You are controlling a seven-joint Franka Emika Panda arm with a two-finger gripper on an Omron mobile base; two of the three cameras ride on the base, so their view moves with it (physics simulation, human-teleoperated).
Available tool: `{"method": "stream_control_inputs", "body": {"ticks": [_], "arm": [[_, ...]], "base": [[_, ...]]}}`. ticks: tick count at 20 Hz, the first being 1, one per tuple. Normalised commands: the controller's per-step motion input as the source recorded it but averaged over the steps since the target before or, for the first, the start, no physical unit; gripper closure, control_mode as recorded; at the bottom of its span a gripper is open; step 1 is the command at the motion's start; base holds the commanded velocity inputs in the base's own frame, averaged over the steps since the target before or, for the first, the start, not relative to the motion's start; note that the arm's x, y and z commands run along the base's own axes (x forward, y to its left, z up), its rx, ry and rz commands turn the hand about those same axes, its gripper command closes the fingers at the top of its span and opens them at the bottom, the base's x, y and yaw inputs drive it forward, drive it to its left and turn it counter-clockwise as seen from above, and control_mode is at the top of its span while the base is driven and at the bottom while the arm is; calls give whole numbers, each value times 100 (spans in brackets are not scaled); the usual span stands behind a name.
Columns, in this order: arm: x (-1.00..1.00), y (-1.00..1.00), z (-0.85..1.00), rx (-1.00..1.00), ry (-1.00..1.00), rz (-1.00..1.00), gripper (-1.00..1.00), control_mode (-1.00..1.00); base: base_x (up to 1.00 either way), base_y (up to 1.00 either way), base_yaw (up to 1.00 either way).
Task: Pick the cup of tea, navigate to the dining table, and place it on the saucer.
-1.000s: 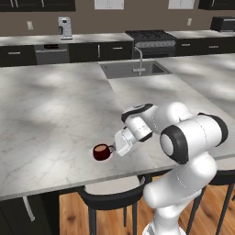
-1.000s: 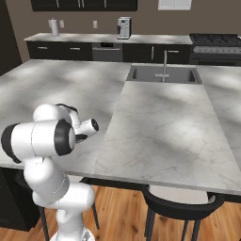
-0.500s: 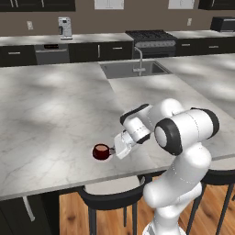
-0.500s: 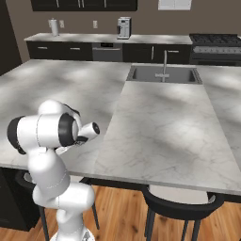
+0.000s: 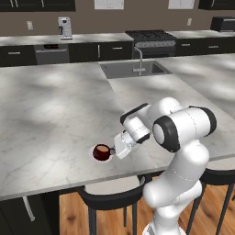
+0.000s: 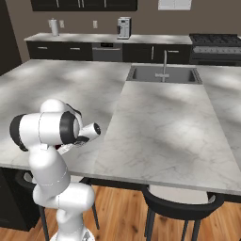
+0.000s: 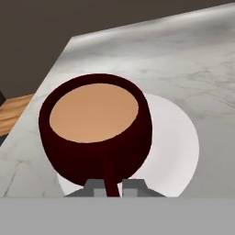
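The dining table [image 5: 55, 114] has a marble surface, and near its front edge lies the white saucer [image 7: 176, 147]. The cup of tea [image 7: 96, 131] stands on it, and the jaws [image 7: 110, 187] are slightly open around its handle

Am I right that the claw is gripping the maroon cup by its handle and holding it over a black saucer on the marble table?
Not quite: the saucer is white, as the hand view shows. And the claw is slightly open around the handle of the cup of tea, which stands on that saucer on the marble dining table.
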Motion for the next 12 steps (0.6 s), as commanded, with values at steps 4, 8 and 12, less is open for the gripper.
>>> {"method": "stream_control_inputs", "body": {"ticks": [4, 8, 12], "arm": [[-1, 0, 0, 0, -2, 0, 100, -100], [0, 0, 0, 0, 0, 0, -100, -100], [0, 0, 0, 0, 0, 0, -100, -100]], "base": [[0, 0, 0], [0, 0, 0], [0, 0, 0]]}}
